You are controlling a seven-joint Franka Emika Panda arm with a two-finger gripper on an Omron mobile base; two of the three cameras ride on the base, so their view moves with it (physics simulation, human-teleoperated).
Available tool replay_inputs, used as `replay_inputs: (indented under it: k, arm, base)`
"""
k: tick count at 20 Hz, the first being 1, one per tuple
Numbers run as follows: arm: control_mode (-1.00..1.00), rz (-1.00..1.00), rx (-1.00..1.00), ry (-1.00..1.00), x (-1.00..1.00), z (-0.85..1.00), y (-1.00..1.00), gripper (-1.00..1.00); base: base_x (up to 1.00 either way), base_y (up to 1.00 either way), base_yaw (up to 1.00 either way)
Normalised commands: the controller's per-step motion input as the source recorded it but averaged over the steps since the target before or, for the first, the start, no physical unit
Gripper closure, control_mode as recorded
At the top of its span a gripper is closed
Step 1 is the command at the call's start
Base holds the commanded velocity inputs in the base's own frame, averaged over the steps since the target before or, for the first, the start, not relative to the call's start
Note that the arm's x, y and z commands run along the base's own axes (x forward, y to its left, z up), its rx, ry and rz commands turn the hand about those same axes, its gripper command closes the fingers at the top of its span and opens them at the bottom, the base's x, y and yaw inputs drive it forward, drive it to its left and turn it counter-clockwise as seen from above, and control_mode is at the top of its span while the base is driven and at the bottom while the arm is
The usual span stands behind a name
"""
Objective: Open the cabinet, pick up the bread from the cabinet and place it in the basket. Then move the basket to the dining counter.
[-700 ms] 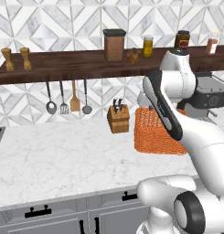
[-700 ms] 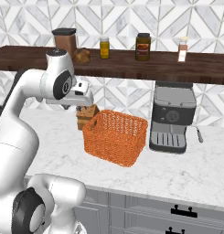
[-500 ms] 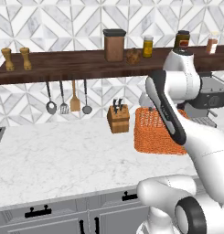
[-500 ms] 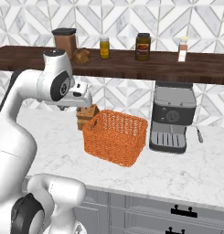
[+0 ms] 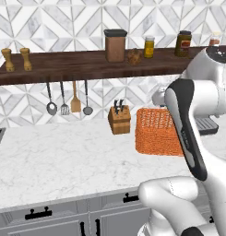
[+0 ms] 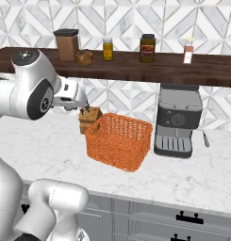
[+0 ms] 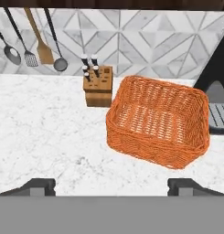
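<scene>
Basket [image 7: 158,123] sits empty on the marble bench [image 7: 45,132], an orange wicker rectangle with its sides upright, and in the hand view the wooden knife block [image 7: 98,85] is just beside it at about 10 o'clock, close but I can't tell if they touch. Coffee machine [image 6: 177,120] stands right next to the basket at 3 o'clock in the right base view. Bread [image 6: 84,57] is up on the dark wooden shelf [image 6: 136,68], a little brown lump tucked just beside the tall brown canister [image 6: 66,44], with a couple of jars further along toward 3 o'clock. Hand [image 7: 111,185] hangs above the bench with nothing in it, the two dark fingertips [image 7: 36,185] spread wide apart at the bottom of its own view. Utensils [image 5: 68,98] hang on the tiled wall under the shelf.
</scene>
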Motion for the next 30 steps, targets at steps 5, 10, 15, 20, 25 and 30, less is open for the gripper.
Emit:
replay_inputs:
  k: [5,10,15,20,25,30]
  arm:
    - [-1.0,-0.06,0.0,-0.32,-0.17,0.88,0.0,-1.0]
    - [-1.0,0.0,0.0,-0.13,0.01,0.64,0.06,-1.0]
    - [-1.0,0.0,0.0,-0.03,0.19,0.37,0.25,-1.0]
    - [-1.0,0.0,0.0,0.0,0.43,0.02,0.31,-1.0]
    - [-1.0,0.0,0.0,0.07,0.64,0.0,0.03,-1.0]
    - [-1.0,0.0,0.0,0.07,0.69,0.0,0.0,-1.0]
  base:
    - [0.0,0.0,0.0]
    - [0.0,0.0,0.0]
    - [0.0,0.0,0.0]
    - [0.0,0.0,0.0]
    - [0.0,0.0,0.0]
    - [0.0,0.0,0.0]
